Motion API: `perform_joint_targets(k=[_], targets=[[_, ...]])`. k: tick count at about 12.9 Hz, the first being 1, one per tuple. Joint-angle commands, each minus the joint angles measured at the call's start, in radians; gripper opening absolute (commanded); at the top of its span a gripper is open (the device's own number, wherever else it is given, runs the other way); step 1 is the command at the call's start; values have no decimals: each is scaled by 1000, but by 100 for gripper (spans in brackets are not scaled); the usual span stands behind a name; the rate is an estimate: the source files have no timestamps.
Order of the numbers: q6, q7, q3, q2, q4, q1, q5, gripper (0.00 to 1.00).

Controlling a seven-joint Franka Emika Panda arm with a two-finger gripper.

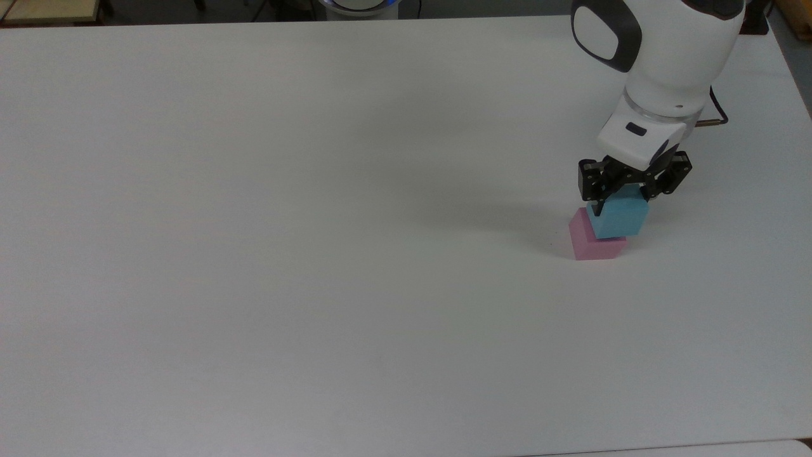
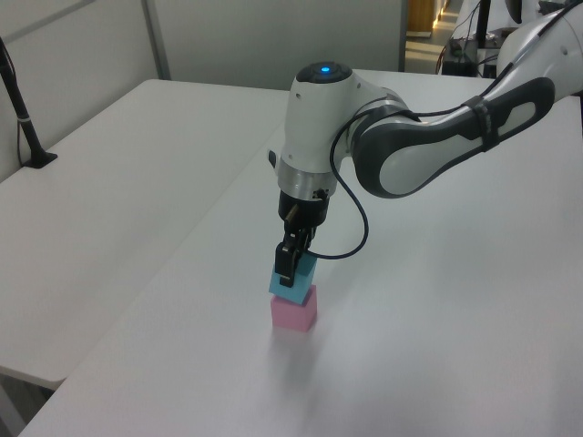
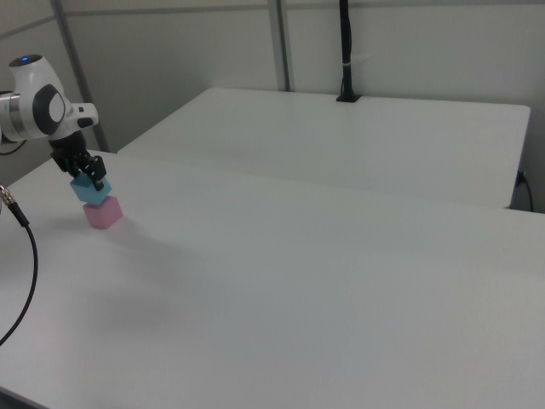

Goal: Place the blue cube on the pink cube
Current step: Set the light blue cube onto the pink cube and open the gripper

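The pink cube (image 1: 593, 247) sits on the white table (image 1: 317, 254) at the top view's right. The blue cube (image 1: 618, 219) rests on top of it, turned slightly and offset toward the top view's right. My gripper (image 1: 620, 203) comes down from above and is shut on the blue cube, one black finger on each side. In the left view the blue cube (image 2: 293, 282) is stacked on the pink cube (image 2: 294, 312) under the gripper (image 2: 290, 269). The right view shows the blue cube (image 3: 89, 191), the pink cube (image 3: 103, 213) and the gripper (image 3: 89, 181) at far left.
A second white table (image 2: 109, 182) adjoins this one, with a black post (image 2: 23, 118) clamped at its far edge. A black cable (image 1: 717, 108) runs behind the arm. The wide table surface spreads toward the top view's left.
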Motion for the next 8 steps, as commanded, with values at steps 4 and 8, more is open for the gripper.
perform_joint_targets(k=[4,8], targets=[[-18,-6,0,5,21,7,-10,73],[-17,-6,0,5,18,10,-12,80]])
